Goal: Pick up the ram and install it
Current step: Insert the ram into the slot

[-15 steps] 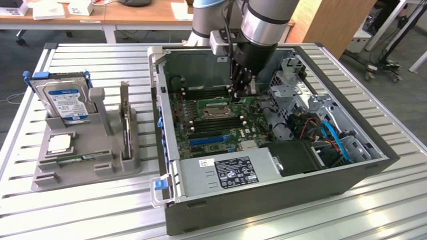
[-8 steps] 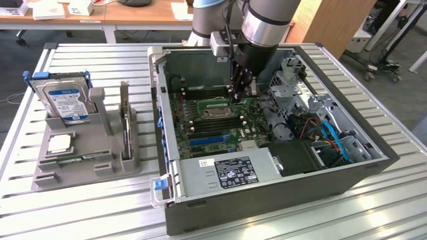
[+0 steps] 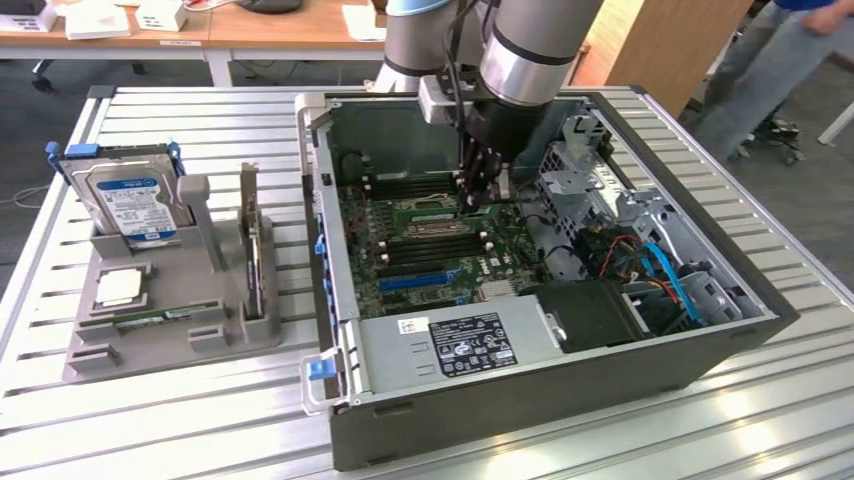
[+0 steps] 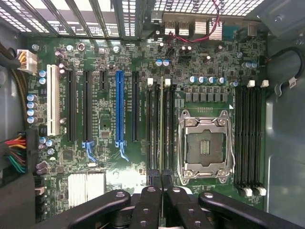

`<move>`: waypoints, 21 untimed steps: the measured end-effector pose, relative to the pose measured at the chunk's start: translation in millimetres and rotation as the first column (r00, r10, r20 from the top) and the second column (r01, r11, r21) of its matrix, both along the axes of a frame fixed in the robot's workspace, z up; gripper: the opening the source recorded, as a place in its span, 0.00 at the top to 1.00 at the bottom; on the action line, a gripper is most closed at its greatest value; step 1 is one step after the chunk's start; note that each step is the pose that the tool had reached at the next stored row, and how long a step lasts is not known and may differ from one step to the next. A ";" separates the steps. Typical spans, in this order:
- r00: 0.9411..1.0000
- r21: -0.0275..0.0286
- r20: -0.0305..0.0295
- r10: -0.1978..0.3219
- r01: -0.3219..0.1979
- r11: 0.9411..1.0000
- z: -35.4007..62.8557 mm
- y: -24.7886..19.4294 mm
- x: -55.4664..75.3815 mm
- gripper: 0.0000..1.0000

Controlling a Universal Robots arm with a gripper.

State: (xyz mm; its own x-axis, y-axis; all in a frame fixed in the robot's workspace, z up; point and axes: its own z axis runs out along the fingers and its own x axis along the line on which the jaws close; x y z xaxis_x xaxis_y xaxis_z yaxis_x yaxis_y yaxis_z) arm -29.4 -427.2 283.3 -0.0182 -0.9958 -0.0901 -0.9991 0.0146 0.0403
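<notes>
Wrist view gives you the gripper looking straight down onto the motherboard, and its fingers are clenched on the ram. You see the stick edge-on as a thin pale line. It runs lengthwise along the bank of black memory slots just beside the CPU socket, between two of those slots. You cannot tell from here whether its lower edge is touching a slot or hanging just above it. In the exterior view, the arm reaches down into the open computer case on the slatted table, with the gripper low over the middle of the board. Well apart, towards the exterior view's left, a grey holder carries a hard drive standing upright, a dark expansion card on edge, and a second ram stick lying flat near its front.
</notes>
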 end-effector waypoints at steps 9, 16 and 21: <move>1.000 0.000 0.000 0.000 0.000 1.000 -2.6 0.0 0.0 0.88; 1.000 0.000 0.000 0.000 0.000 1.000 -8.4 0.0 0.0 0.88; 1.000 0.000 0.000 0.000 0.000 1.000 -8.9 -0.1 0.0 0.88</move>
State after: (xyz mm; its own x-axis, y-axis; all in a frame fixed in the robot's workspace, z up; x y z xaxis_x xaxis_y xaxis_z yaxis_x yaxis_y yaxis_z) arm -29.4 -427.2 274.4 -0.0182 -0.9958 -0.0901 -0.9991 0.0146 0.0403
